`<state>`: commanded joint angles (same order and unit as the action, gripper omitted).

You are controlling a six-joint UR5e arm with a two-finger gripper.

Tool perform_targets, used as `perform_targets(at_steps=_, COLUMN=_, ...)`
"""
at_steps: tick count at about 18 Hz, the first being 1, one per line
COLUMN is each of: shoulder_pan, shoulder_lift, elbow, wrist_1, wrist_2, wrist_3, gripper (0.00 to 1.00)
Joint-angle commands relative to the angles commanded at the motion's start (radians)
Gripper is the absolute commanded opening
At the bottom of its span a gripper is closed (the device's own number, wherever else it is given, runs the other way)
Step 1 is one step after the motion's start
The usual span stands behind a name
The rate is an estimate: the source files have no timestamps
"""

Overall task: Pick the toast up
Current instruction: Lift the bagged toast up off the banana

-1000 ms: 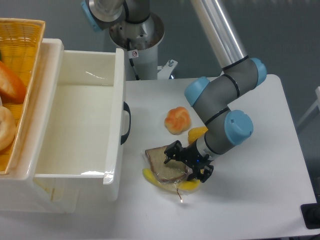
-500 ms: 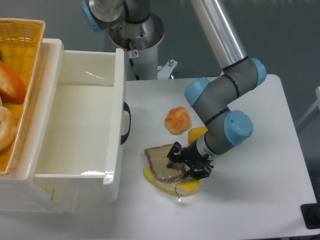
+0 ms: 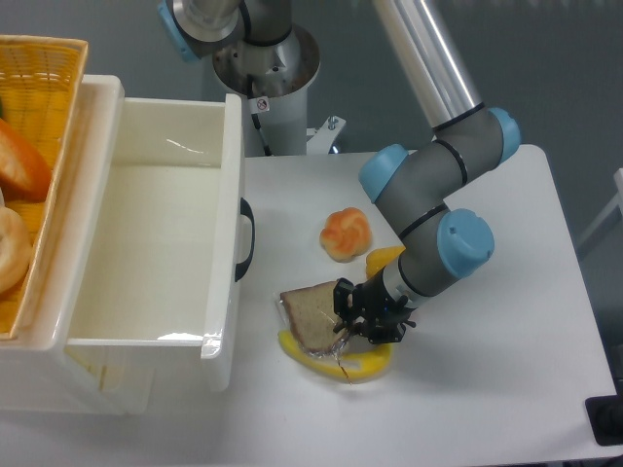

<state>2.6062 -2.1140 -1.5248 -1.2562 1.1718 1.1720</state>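
Camera: toast (image 3: 310, 313) between gripper (image 3: 356, 321) fingers.

Toast (image 3: 310, 313): flat brown slice, darker crust, clear plastic wrap. Right edge pinched in hand (image 3: 358, 325), tilted. Lower edge over yellow banana (image 3: 336, 361), on table (image 3: 487, 389) near white bin.

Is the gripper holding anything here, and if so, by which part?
The gripper appears shut on the toast, pinching its right edge, above the banana.
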Motion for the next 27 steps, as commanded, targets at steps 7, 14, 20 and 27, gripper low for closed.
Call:
perform_targets(at_steps=7, shoulder_pan=-0.011, shoulder_lift=0.123, elbow=-0.006, wrist_1=-0.153, wrist_2=0.144, wrist_3=-0.014, gripper=0.21)
perform_targets(at_steps=14, shoulder_pan=-0.015, shoulder_lift=0.207, elbow=-0.006, wrist_1=-0.304, wrist_2=0.243, wrist_3=-0.078, gripper=0.21)
perform_targets(at_steps=20, shoulder_pan=-0.017, shoulder_lift=0.244, elbow=0.0, wrist_1=-0.324, wrist_2=0.37, wrist_3=-0.104, gripper=0.21)
perform_targets(at_steps=27, shoulder_pan=-0.003, shoulder_lift=0.252, elbow=0.023, wrist_1=-0.321, wrist_2=0.396, wrist_3=-0.02, gripper=0.21)
